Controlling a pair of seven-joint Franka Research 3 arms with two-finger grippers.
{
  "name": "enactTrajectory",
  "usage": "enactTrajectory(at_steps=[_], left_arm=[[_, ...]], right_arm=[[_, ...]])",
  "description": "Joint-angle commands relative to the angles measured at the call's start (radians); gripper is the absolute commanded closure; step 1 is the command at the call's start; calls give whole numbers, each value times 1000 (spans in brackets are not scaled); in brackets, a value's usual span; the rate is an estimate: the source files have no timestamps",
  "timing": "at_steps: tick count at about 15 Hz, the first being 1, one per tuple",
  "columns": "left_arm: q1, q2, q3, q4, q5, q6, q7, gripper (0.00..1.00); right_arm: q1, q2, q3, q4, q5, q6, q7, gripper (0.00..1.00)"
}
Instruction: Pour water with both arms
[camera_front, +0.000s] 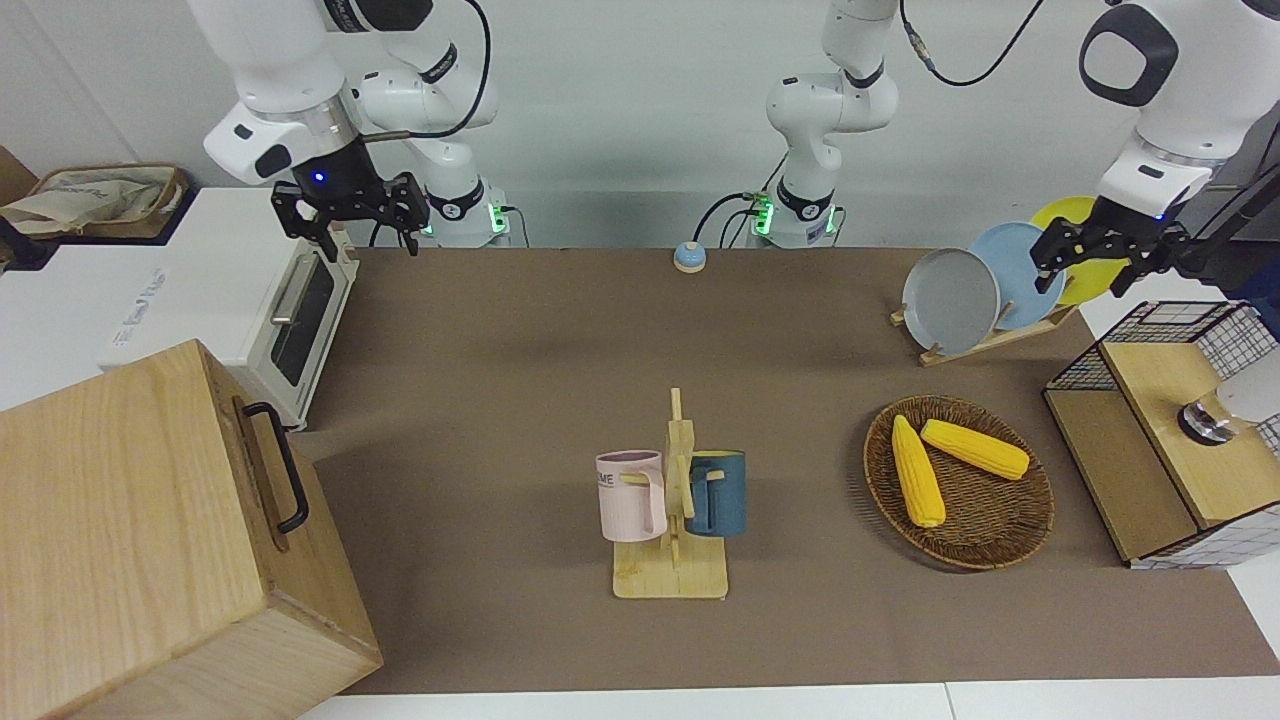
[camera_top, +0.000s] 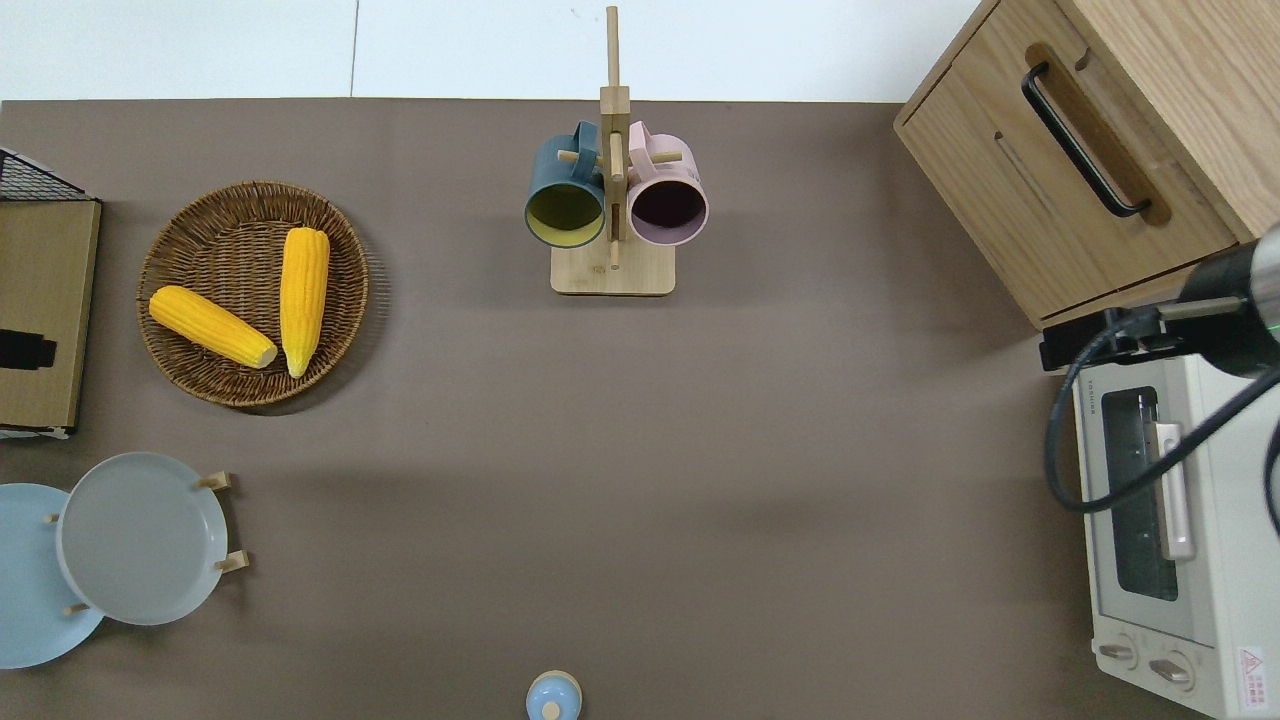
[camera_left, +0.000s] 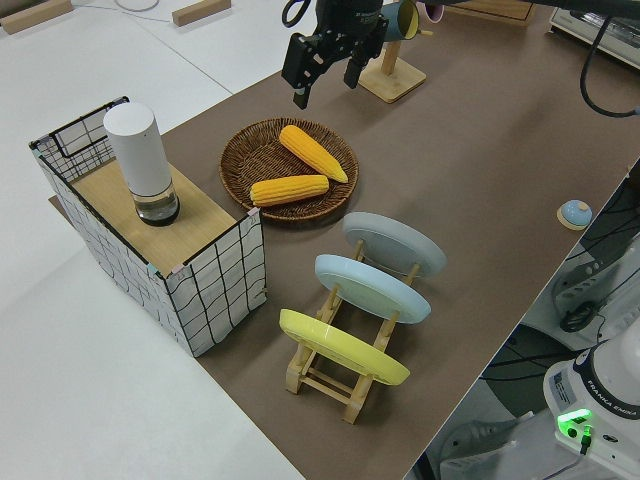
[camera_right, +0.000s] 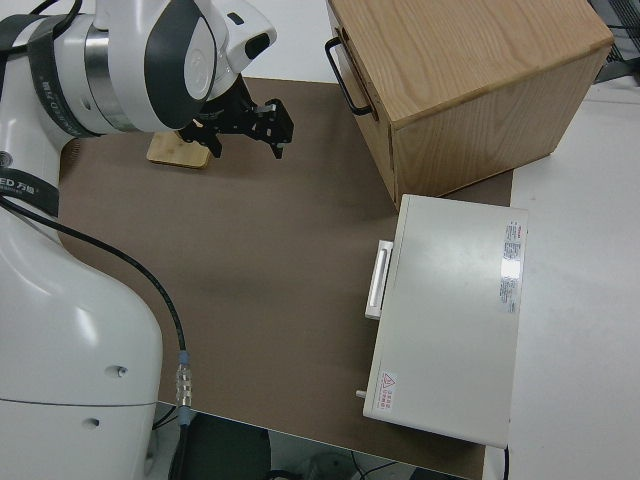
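While no water vessel is in hand yet, the white dispenser (camera_left: 140, 165) on the wire-sided stand (camera_left: 150, 245) and the two mugs on the mug rack (camera_front: 672, 520) look like the task's things: stiff, smooth, breakable, best gripped across the body. The left gripper (camera_front: 1105, 255) hangs high near the corn basket, jaws spread and empty. Well apart from the stand, the right gripper (camera_front: 350, 208), also spread and empty, hangs by the toaster oven (camera_front: 285, 320) on the counter (camera_top: 640, 450).
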Motion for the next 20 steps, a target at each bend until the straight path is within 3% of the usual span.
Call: enactTrajectory(at_steps=[1, 3, 6, 8, 10, 13, 16, 17, 20], left_arm=[[59, 35, 33, 15, -26, 61, 118, 2], [120, 49, 33, 15, -70, 108, 149, 2], [235, 89, 33, 14, -200, 189, 277, 5], [277, 114, 33, 15, -254, 223, 356, 2], [312, 133, 33, 15, -308, 289, 399, 2], [361, 184, 33, 14, -421, 404, 489, 2], [362, 230, 27, 12, -570, 527, 531, 2], [360, 242, 17, 12, -593, 562, 531, 2], [348, 267, 3, 12, -703, 622, 526, 2]], right_arm=[[51, 33, 1, -78, 53, 108, 11, 9], [97, 89, 1, -82, 54, 177, 52, 9], [178, 151, 1, -80, 54, 337, 128, 9], [210, 183, 1, -77, 52, 394, 126, 9], [230, 221, 1, -77, 44, 476, 126, 9], [237, 290, 1, -69, 34, 653, 116, 9], [261, 359, 3, -43, -6, 777, 112, 13], [266, 398, 5, -17, -40, 840, 114, 13], [270, 449, 8, 35, -83, 876, 79, 21]])
